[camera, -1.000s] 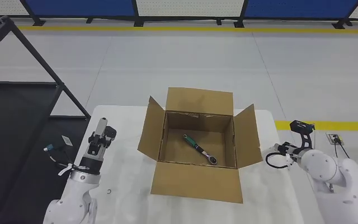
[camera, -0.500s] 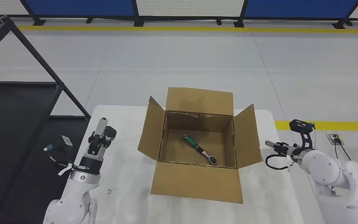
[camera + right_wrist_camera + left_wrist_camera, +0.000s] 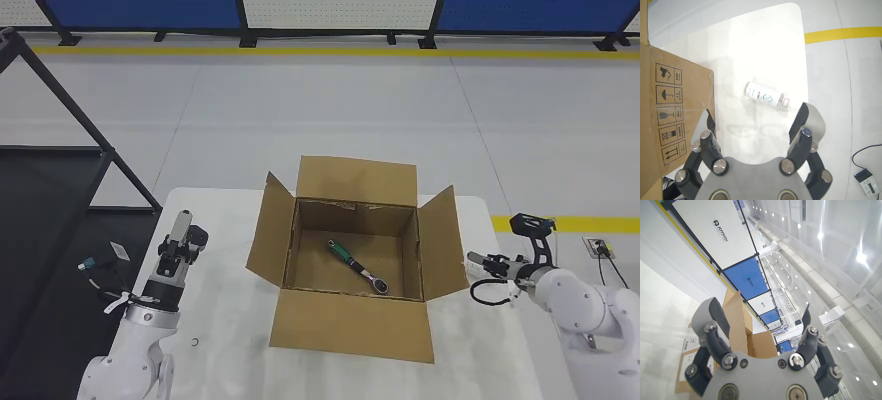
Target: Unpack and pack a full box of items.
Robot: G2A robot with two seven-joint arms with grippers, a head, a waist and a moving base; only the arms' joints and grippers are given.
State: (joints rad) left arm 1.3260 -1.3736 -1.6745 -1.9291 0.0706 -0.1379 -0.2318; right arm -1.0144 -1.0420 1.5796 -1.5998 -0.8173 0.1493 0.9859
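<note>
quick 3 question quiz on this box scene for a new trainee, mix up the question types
1. True or false: a green-handled ratchet lies inside the open box.
2. Where is the white bottle? A) inside the box B) lying on its side on the table, beside the box C) standing upright on the table
3. Fill in: the left gripper and the right gripper are both ____.

Key: 1 true; 2 B; 3 open.
</note>
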